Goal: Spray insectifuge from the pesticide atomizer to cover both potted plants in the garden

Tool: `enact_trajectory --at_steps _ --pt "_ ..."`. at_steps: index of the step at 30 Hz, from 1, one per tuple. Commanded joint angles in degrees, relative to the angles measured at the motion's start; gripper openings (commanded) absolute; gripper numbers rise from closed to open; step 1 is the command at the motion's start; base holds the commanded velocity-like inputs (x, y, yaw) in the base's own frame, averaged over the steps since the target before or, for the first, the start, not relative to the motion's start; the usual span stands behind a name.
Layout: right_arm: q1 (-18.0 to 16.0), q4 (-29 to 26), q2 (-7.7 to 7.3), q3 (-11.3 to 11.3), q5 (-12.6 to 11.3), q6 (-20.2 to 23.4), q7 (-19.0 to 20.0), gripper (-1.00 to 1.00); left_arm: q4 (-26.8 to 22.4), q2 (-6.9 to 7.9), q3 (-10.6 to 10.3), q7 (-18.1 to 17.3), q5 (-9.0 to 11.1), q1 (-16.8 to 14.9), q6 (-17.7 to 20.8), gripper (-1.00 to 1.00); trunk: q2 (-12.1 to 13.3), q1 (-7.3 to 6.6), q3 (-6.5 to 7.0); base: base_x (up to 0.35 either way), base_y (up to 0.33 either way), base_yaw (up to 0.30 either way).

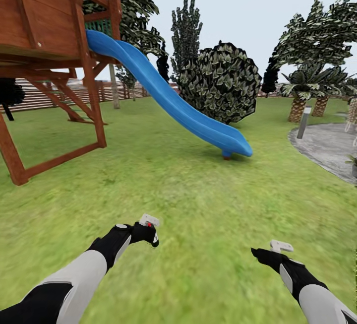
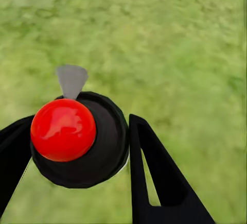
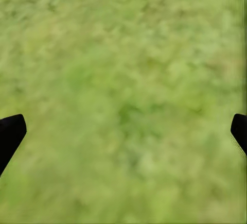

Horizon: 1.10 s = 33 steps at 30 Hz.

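My left gripper (image 1: 150,234) is shut on the pesticide atomizer (image 1: 148,225), held low over the lawn at lower left. In the left wrist view the atomizer's dark round nozzle head (image 2: 103,147) with its red dot sits between the two black fingers (image 2: 154,172), and a pale grey spout points away. My right gripper (image 1: 258,253) hangs open over bare grass at lower right, its fingertips (image 3: 11,131) far apart. One potted plant (image 1: 353,161) peeks in at the right edge beside the patio, cut off by the frame.
A wooden play tower (image 1: 49,61) with a blue slide (image 1: 173,100) stands ahead on the left. A round dark bush (image 1: 220,83) is behind the slide's foot. The grey paved patio (image 1: 325,148), a bollard lamp (image 1: 303,123) and palms (image 1: 297,103) lie to the right. Open lawn stretches ahead.
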Motion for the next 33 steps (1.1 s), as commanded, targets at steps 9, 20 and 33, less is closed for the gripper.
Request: enact_trajectory --at_steps 9,20,33 --pt "-0.04 -0.12 0.05 -0.47 0.44 0.27 0.4 1.0 -0.16 -0.02 0.13 -0.21 -0.1 0.01 0.42 -1.0 -0.02 0.02 -0.06 0.337 0.113 -0.273" --pt "-0.04 -0.12 0.04 -0.49 0.46 0.27 0.4 1.0 -0.19 -0.01 0.13 -0.21 -0.1 -0.03 0.42 -1.0 -0.02 0.02 -0.06 0.336 0.113 -0.243" --pt "-0.03 -0.12 0.05 -0.45 0.48 0.27 0.4 1.0 -0.19 -0.03 0.13 -0.21 -0.1 0.0 0.42 -1.0 -0.02 0.02 -0.06 0.336 0.113 -0.012"
